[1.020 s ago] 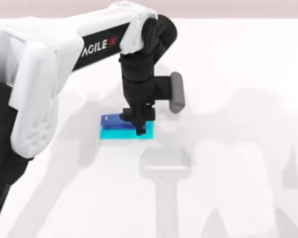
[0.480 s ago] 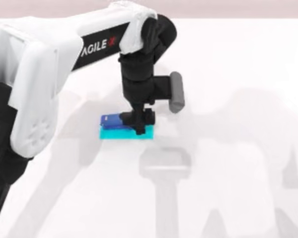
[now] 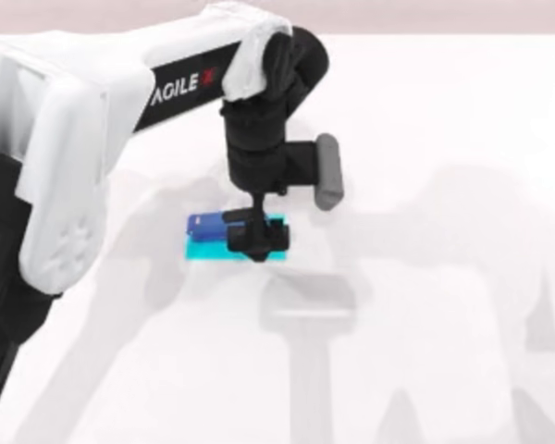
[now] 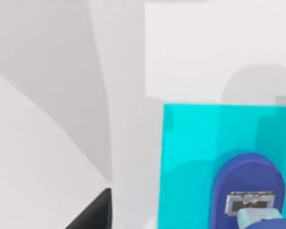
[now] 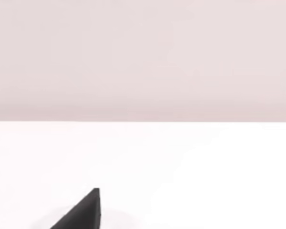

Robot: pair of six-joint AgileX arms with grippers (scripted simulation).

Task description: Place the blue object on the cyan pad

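- The left claw (image 3: 255, 242) hangs straight down over the cyan pad (image 3: 203, 250), a little left of the table's middle in the top view.
- The blue bar (image 3: 203, 223) lies lengthways along the pad's far edge; its left end pokes out clear of the claw, the rest is hidden under the black fingers.
- From the left wrist camera, the blue bar (image 4: 248, 179) sits over the cyan pad (image 4: 195, 143), a small pale mark near its rounded end.
- Whether the claw is pinching the bar or has spread off it, I cannot tell: the fingertips blend into one dark block from above.
- Whether the bar is touching the sheet or just above it, I cannot tell either.
- My read: this is the set-down and release.
- To do it well: settle the bar flat on the sheet, open the fingers evenly so neither drags it sideways, then lift straight up.
- The risk is the bar's place near the pad's edge; a nudge could tip it off.
- The right arm is out of the top view; its wrist camera shows only bare table (image 5: 205, 167) and a dark corner.
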